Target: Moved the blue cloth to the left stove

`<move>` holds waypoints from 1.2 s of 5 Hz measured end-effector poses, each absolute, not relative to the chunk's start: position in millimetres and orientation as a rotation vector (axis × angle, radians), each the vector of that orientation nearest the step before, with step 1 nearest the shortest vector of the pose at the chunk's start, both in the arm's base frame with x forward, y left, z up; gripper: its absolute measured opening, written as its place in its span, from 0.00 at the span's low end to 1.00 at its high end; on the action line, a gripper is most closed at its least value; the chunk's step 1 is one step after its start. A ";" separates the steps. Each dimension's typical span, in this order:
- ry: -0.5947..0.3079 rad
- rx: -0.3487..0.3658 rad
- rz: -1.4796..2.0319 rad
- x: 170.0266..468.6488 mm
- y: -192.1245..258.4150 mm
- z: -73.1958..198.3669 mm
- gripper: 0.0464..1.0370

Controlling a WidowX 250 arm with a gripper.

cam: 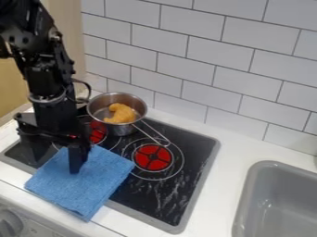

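A grey knob [10, 224] sits on the pale front panel [46, 227] at lower left, beside markings too small to read. At lower right, a grey sink [272, 167] is set into the white countertop [213, 196].

A light blue cloth [93, 183], its surface textured and its edges layered like folded fabric, lies nearly flat across the front left of the black stove [167, 201], one corner reaching the counter's front edge.

Above it hangs the black gripper [57, 167], its fingers spread wide and pointing down. One fingertip is over the cloth's left part; the other is just beside the cloth's left edge. Whether either touches the fabric cannot be told.

Beyond the cloth, a red burner [153, 157] shows at the stove's middle. A second red burner [97, 133] is farther back on the left, partly behind the black arm [46, 76]. Next to it, a metal pot [98, 115] holds an orange-yellow item [123, 114], its handle [150, 134] slanting toward the middle burner. White tiles [186, 74] line the wall behind.
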State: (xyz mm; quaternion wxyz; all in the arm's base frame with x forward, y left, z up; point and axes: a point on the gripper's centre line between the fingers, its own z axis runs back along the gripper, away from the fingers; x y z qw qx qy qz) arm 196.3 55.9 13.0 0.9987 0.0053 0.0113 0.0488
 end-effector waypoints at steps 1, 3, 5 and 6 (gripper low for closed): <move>0.028 0.002 0.084 199.4 47.2 5.4 0.96; 0.033 0.015 0.081 204.0 17.2 4.7 0.96; 0.021 0.007 0.181 220.0 -9.2 -2.7 0.96; -0.026 0.020 0.243 232.1 -24.3 -5.7 0.96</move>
